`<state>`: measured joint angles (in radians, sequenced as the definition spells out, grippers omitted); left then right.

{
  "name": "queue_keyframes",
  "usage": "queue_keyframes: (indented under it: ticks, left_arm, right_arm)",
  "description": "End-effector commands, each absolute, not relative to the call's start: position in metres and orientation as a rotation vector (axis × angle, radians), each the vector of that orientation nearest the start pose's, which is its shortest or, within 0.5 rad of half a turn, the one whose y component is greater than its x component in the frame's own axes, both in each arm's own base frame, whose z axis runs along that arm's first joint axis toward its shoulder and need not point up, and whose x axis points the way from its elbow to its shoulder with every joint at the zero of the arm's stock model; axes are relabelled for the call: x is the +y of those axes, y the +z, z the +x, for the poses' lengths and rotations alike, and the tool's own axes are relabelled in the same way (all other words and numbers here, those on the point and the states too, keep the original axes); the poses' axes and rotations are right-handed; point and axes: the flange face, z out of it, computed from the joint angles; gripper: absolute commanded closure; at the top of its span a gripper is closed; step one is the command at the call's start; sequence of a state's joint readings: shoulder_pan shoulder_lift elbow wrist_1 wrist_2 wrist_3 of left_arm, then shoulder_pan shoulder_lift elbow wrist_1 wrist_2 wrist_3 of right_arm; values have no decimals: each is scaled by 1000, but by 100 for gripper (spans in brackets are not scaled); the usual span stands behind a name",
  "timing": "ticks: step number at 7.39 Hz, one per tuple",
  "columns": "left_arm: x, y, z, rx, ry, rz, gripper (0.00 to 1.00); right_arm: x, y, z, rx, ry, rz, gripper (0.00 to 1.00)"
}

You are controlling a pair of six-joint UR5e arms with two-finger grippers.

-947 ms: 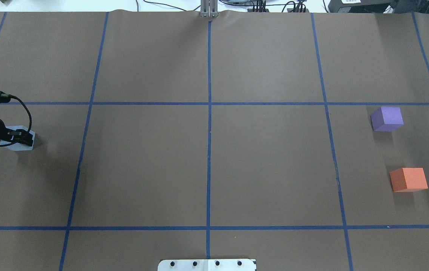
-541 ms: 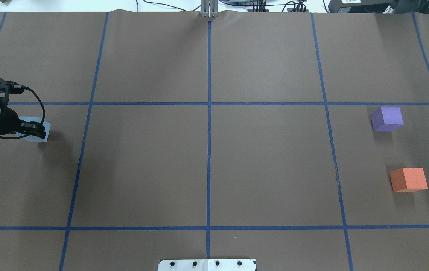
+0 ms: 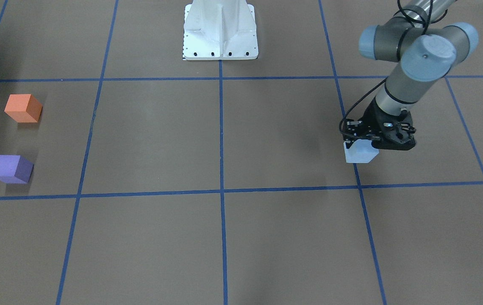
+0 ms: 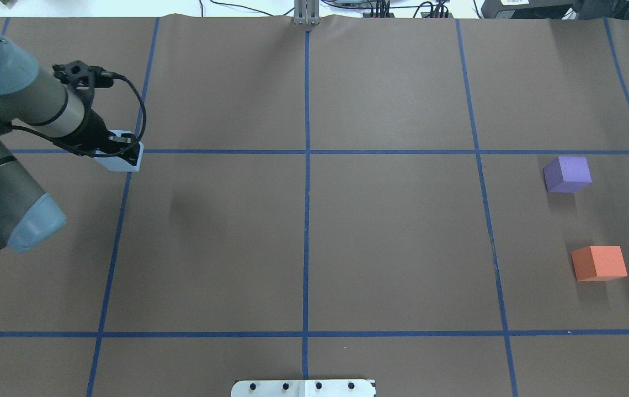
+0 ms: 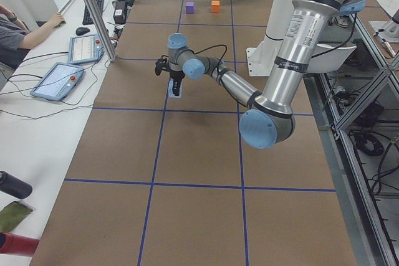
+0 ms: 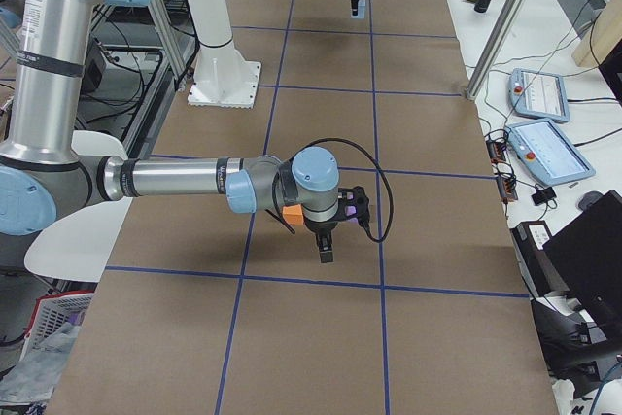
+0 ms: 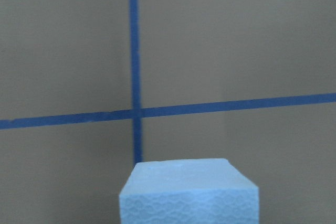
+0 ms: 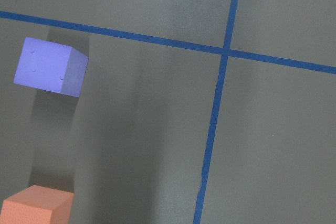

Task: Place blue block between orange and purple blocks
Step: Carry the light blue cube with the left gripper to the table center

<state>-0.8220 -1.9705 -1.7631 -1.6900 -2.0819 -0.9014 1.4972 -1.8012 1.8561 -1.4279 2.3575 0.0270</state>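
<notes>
Our left gripper [image 3: 368, 144] pinches the blue block [image 3: 359, 155] near the table's [image 4: 209, 248] left edge; we should carry it level between the right-edge purple block [image 4: 567, 173] and orange block [image 4: 600, 263].

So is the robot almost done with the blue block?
Not yet. Picking up looks done: the left gripper holds the blue block off the table, far from the others. Still left: carrying it across and setting it in the gap between the purple block and the orange block.
</notes>
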Motion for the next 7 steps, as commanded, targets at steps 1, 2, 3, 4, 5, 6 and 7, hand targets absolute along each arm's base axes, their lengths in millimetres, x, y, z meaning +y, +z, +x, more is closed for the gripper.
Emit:
queue_keyframes:
  ticks: [1,2,3,4,5,6,7]
  left_arm:
    - [-479,255,461,878,4,99,79]
    - [-468,223,523,875,-21,74,76]
    - [-470,194,573,852,-49,89,74]
    - [-470,185,602,835,-56,71,71]
    - [-467,172,620,835,-55,58,65]
    - [-460,168,632,833,-40,53,54]
    - [-447,167,642,830,-25,64,40]
  right_arm:
    - [-410,604,33,-793,-122,149,0]
    - [-410,604,33,-793,-122,149,0]
    - [-410,604,33,-793,-122,149,0]
    - [-410,604,33,-793,-122,149,0]
    - [-410,604,33,-793,-121,148,0]
    - [-410,604,33,-793,-121,148,0]
    - [-410,604,33,-793,-121,148,0]
